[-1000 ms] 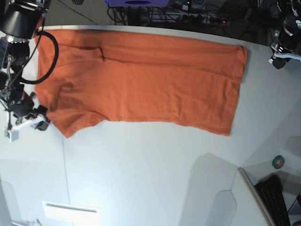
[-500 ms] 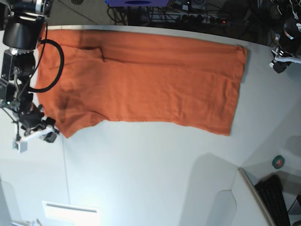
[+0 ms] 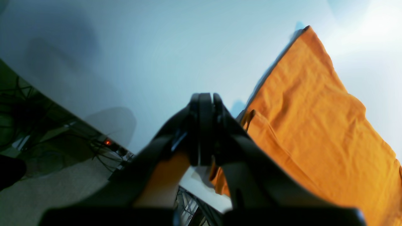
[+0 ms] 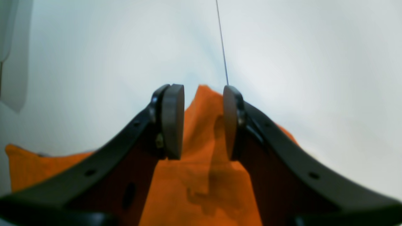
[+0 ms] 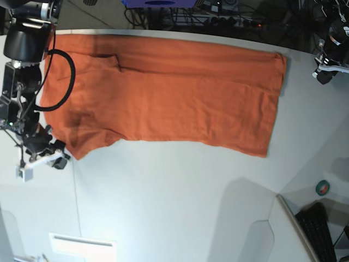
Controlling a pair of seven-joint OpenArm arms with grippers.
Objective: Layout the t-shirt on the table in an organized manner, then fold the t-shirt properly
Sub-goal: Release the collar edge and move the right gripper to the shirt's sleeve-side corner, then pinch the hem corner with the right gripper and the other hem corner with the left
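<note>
The orange t-shirt (image 5: 169, 95) lies spread flat along the far side of the white table (image 5: 163, 202), its long side running left to right. My right gripper (image 5: 46, 159) hovers at the shirt's near-left sleeve corner. In the right wrist view that gripper (image 4: 203, 122) is open, with the pointed orange corner (image 4: 204, 100) lying below the gap between the pads (image 4: 172, 122). My left gripper (image 5: 326, 70) sits past the shirt's far right edge. In the left wrist view it (image 3: 202, 97) is shut on nothing, and the shirt (image 3: 314, 125) lies beside it.
A thin dark seam (image 5: 76, 191) crosses the table on the left. A white flat sheet (image 5: 82, 245) lies at the front left edge. A green tape roll (image 5: 323, 188) and a black keyboard (image 5: 322, 229) sit at the lower right. Cables (image 5: 218, 19) run behind the table.
My right gripper has slid toward the front of the table and a little rightward, ending at the sleeve corner's tip. The shirt and the left arm have hardly moved.
</note>
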